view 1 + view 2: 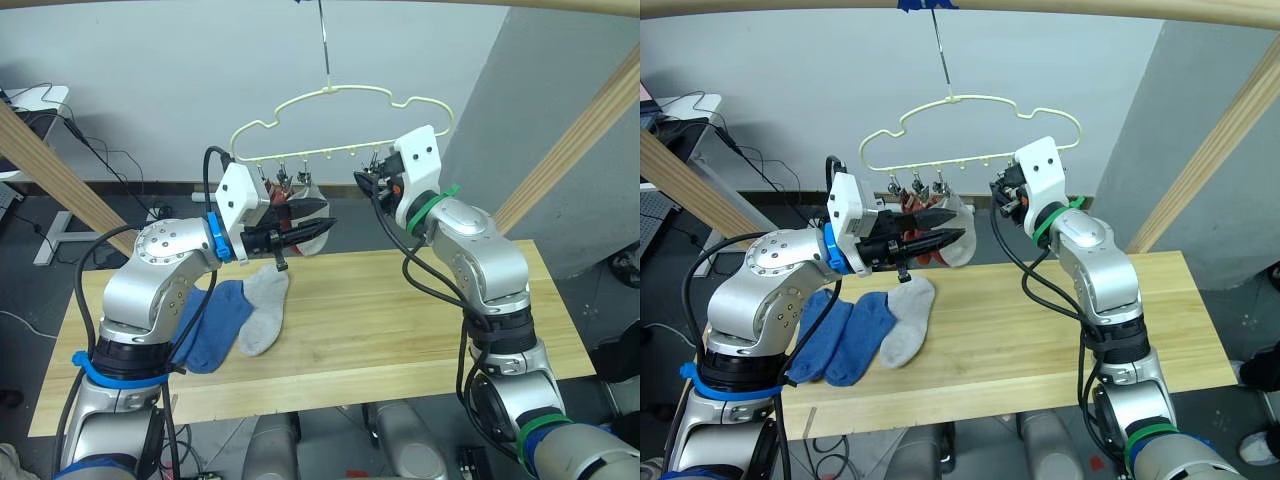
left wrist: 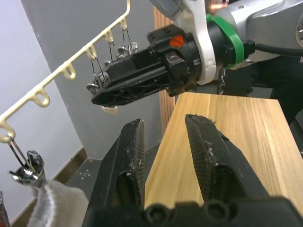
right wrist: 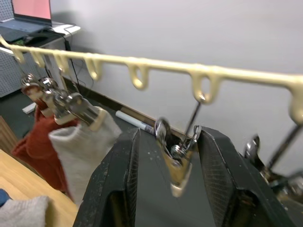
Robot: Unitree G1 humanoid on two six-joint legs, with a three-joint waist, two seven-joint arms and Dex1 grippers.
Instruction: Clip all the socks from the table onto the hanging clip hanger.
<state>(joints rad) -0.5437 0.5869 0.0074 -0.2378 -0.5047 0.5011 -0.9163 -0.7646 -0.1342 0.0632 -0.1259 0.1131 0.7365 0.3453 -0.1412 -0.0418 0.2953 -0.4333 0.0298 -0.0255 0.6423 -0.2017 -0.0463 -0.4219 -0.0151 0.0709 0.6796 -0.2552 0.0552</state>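
While the clip hanger [image 1: 340,125] hangs above the far edge of the tabletop [image 1: 400,330], the left eye view has both arms raised to it: the left hand [image 1: 318,228] sits under the clips at the hanger's left part, where a light grey sock [image 1: 312,240] and rust red socks [image 1: 285,195] hang clipped, and the right hand [image 1: 368,182] is up at the clips on the right part. Two blue socks [image 1: 212,325] and a second grey sock [image 1: 262,310] lie touching one another on the tabletop near its left end.

Over to the right eye view: same picture, blue pair and grey sock flat on the wood.

Left wrist view now: the left hand's fingers [image 2: 130,163] stand apart, nothing between them, the right hand just ahead.

Right wrist view: the right hand's fingers [image 3: 118,184] are spread either side of an empty metal clip [image 3: 176,149], not pressing it as far as I can tell.
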